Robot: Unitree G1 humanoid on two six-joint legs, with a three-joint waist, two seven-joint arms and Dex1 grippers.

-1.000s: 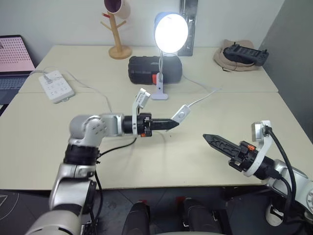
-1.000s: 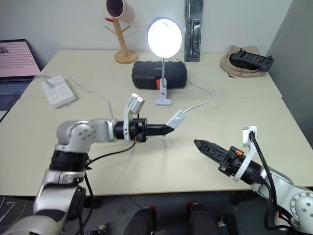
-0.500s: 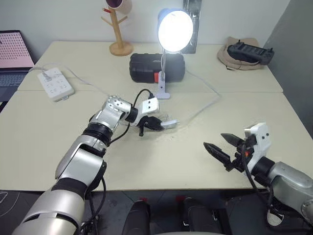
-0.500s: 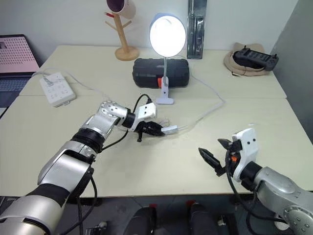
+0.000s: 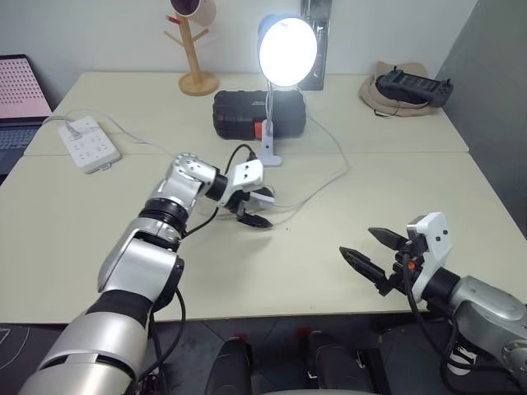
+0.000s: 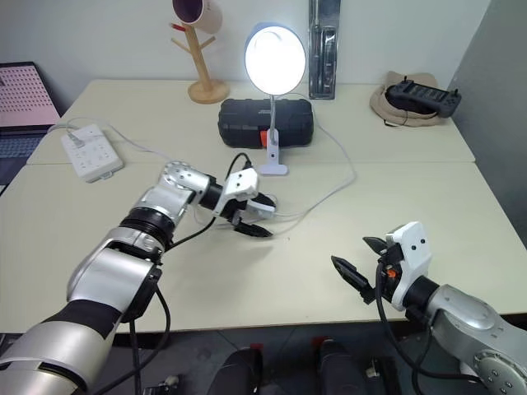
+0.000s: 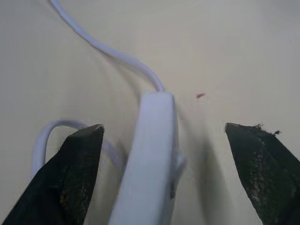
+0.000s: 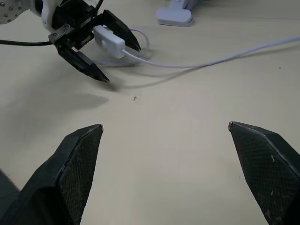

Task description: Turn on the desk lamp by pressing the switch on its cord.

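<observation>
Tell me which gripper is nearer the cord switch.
Left. The left gripper stands open astride the switch on the table; the right gripper hovers open well away, near the table's front edge.

One lit light-blue desk lamp (image 5: 287,49); one white power strip (image 5: 85,144); one black case (image 5: 258,113); one wooden mug tree (image 5: 195,51); two black-fingered grippers: left (image 5: 260,207), right (image 5: 370,250).

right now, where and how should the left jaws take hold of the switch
Grip the switch across its two long flat sides, at mid-length, coming from above. It lies on its narrow edge on the table as a narrow oblong with the cord leaving its end. The left gripper already straddles it, jaws open either side, so closing would likely pinch the narrow width.
</observation>
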